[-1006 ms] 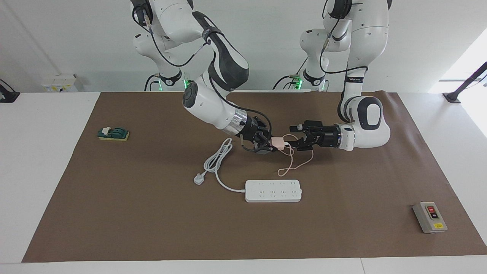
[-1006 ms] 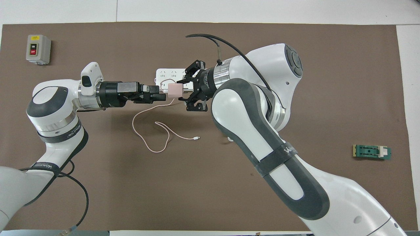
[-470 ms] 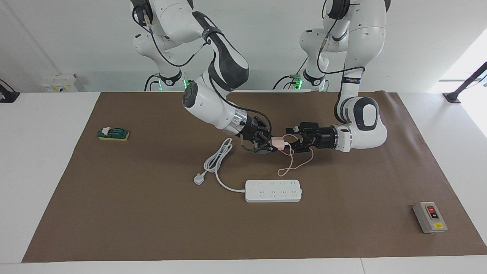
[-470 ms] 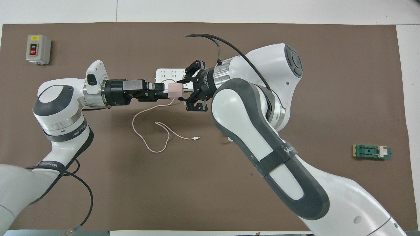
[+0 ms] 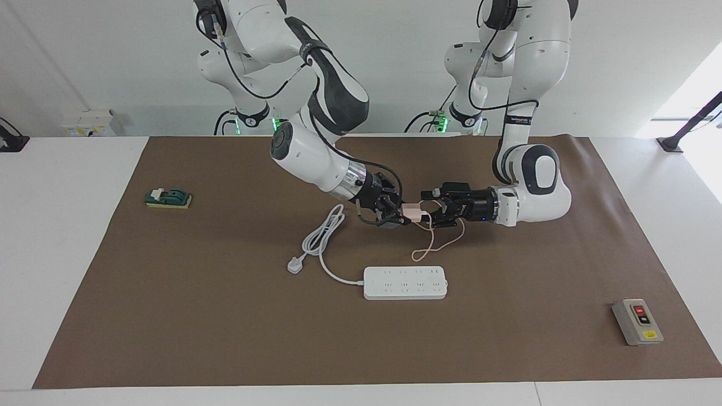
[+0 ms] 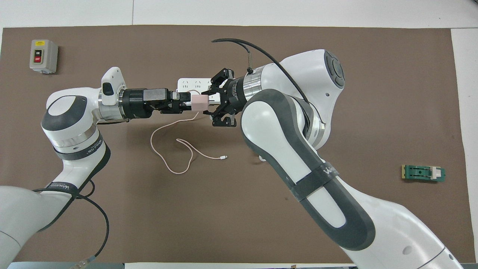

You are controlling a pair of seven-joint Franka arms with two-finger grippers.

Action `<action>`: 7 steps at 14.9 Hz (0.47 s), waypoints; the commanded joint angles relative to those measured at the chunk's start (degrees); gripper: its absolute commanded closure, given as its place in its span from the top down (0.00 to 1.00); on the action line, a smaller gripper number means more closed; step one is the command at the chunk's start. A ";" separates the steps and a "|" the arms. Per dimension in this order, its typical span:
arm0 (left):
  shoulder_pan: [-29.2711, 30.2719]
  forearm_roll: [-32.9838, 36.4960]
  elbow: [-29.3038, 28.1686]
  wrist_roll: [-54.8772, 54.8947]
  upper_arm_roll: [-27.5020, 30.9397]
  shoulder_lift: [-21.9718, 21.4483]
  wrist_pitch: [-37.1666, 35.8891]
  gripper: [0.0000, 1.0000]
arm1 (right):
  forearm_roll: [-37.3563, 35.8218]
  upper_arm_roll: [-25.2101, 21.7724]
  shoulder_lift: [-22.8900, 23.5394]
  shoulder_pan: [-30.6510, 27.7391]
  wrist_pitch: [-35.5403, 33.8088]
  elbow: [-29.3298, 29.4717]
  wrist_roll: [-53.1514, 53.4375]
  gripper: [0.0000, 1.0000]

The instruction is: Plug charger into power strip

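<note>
Here the pale pink charger (image 5: 413,212) hangs in the air above the brown mat (image 5: 169,316), held up between the two arms, over the strip of mat that lies nearer to the robots than the power strip (image 5: 405,282). The right gripper (image 5: 398,213) has its jaws closed on one end of the cube, the outer links splayed to the sides while the fingertips pinch the body. The left gripper (image 5: 427,213) nears the cube from the other end; its jaws stand wide and sit around the cable's plug, just short of the charger, and the pads do not press on it.

From the charger the thin pink cable (image 6: 175,153) droops down to the mat and runs in loose loops nearer to the robots than the power strip, ending in a small connector (image 6: 223,157) that lies flat on the mat.

The power strip rests flat on the mat with its sockets up, well clear of both grippers in the facing view; seen from overhead the raised grippers and charger cover part of it. Its thick white cord (image 5: 324,237) curls in a bundle toward the right arm's end of the table from the strip, ending in a white three-pin plug (image 5: 295,264) on the mat.

Well apart from the power strip, a grey switch box (image 5: 637,321) with red and black buttons sits toward the left arm's end of the table, and a small green block (image 5: 168,198) sits toward the right arm's end.
</note>
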 commanded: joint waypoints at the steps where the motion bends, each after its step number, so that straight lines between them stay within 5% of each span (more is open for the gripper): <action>1: -1.52 -1.45 0.96 0.60 0.60 0.96 1.23 1.00 | 0.87 0.22 0.72 -0.40 -0.19 1.39 0.85 0.00; 7: -1.61 -1.45 0.79 0.69 0.60 0.96 1.49 0.94 | 0.87 0.22 0.72 -0.58 -0.28 1.39 0.85 0.00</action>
